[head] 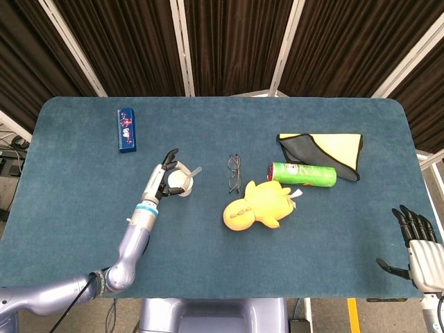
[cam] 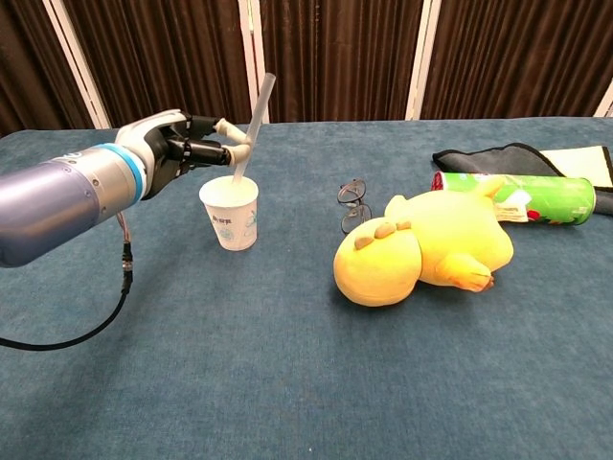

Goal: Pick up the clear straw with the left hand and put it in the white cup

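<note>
- Two cameras cover the moment, and they split the evidence: the chest view shows the left hand pinching the clear straw between fingertips, while the head view shows that left hand from above, partly over the white cup.
- In the chest view the clear straw leans toward one o'clock, its lower end inside the mouth of the white cup and its top well above the rim.
- From overhead only a short stub of the straw pokes out at the cup's two o'clock side.
- Only the head view takes in the right hand, at the table's four o'clock corner, fingers spread and holding nothing.
- Only the head view shows the blue box, lying at the cup's eleven o'clock, well apart.
- At the cup's three o'clock lie folded glasses, near but not touching it.
- Beyond them a yellow plush duck lies on the blue table, touching a green can on its side.
- At twelve o'clock from the can lies a grey and yellow cloth; the chest view shows its edge just behind the can.
- Nothing blocks the cup's mouth in the chest view; overhead the hand covers part of the rim.
</note>
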Robot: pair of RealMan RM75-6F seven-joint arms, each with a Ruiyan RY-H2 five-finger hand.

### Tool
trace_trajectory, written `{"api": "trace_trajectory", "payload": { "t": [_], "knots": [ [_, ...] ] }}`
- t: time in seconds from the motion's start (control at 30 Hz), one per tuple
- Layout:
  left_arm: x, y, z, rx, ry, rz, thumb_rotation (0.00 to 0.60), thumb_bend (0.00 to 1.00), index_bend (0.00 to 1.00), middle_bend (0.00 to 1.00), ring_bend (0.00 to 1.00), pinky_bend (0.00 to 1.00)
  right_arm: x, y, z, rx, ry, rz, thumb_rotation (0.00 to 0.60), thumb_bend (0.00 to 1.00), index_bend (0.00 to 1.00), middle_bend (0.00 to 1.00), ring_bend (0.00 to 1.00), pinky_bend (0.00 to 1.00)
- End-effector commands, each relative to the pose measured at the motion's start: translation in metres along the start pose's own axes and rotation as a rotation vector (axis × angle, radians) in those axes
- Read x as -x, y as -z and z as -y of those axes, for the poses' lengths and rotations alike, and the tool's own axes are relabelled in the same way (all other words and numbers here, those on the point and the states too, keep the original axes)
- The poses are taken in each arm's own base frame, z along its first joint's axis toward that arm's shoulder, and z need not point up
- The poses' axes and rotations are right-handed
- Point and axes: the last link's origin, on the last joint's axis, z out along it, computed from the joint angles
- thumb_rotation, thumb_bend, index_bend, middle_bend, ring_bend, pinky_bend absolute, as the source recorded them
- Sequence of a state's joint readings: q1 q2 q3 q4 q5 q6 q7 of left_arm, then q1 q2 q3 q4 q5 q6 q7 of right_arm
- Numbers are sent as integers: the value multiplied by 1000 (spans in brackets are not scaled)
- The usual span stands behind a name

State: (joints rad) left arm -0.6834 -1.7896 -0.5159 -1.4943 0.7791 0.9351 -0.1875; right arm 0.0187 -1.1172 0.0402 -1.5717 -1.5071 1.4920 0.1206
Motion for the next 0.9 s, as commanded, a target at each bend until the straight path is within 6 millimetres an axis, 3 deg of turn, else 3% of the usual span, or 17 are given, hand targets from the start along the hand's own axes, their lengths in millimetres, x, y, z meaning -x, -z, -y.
{"api": "trace_trajectory", "payload": {
  "t": [0.03, 0.27, 0.47, 0.7, 0.9],
  "knots": [
    [-1, 0, 4, -3, 7, -2, 600, 483, 530, 0, 0, 0, 0, 0, 0, 0, 0, 0, 600, 85, 0, 0, 0, 0],
    [-8, 1, 14, -13, 14, -12, 600, 482, 483, 0, 0, 0, 0, 1, 0, 1, 0, -1, 600, 85, 0, 0, 0, 0],
    [-15, 4, 21, -10, 1, -17, 600, 426, 318, 0, 0, 0, 0, 1, 0, 1, 1, -1, 600, 85, 0, 0, 0, 0],
    [-25, 11, 22, 15, -3, -19, 600, 411, 302, 0, 0, 0, 0, 1, 0, 1, 1, -2, 600, 82, 0, 0, 0, 0],
    [-42, 30, 22, 67, -94, -22, 600, 411, 297, 0, 0, 0, 0, 2, 0, 2, 2, -5, 600, 80, 0, 0, 0, 0]
  ]
}}
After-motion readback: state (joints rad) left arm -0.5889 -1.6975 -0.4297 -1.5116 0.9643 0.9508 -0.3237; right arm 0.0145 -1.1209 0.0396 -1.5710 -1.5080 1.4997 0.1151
